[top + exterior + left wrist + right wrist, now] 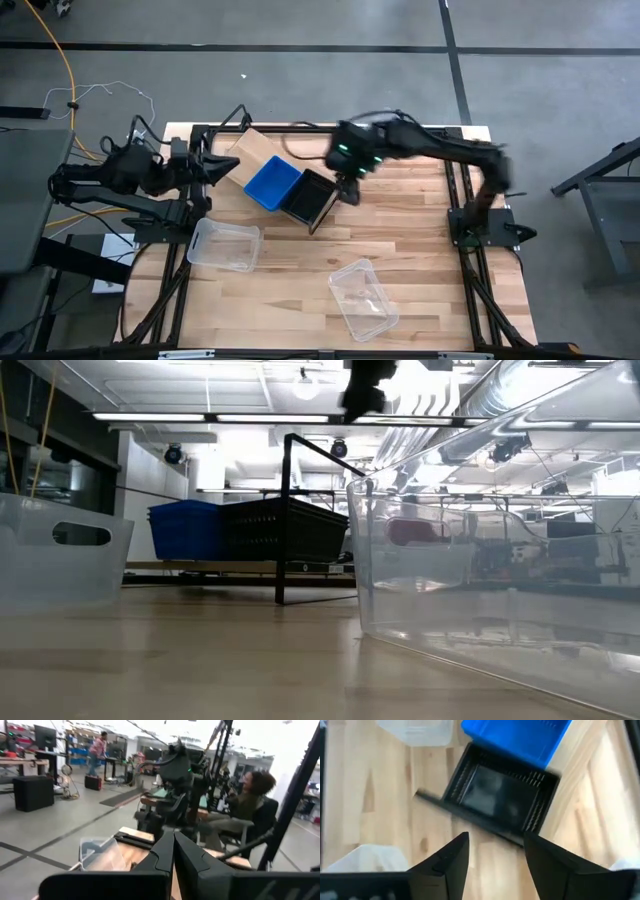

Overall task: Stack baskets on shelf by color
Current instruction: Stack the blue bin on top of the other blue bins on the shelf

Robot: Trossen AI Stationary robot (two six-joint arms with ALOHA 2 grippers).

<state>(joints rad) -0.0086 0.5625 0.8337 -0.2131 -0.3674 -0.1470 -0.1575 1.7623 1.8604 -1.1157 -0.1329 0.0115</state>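
Blue basket (272,183) & black basket (311,199) already on shelf (252,148); two clear baskets (223,244) left on table (420,250); right gripper (349,190) open above black one, left gripper (222,166) closed, idle at table edge.

Overhead lighting even; table (300,300) bright, shadows faint. Low view: ceiling strip lights (200,417) blown out, glare across clear basket (500,550) wall, which distorts the room behind. Right arm (440,145) motion-blurred. Right wrist view soft throughout; black basket (500,795) smeared.
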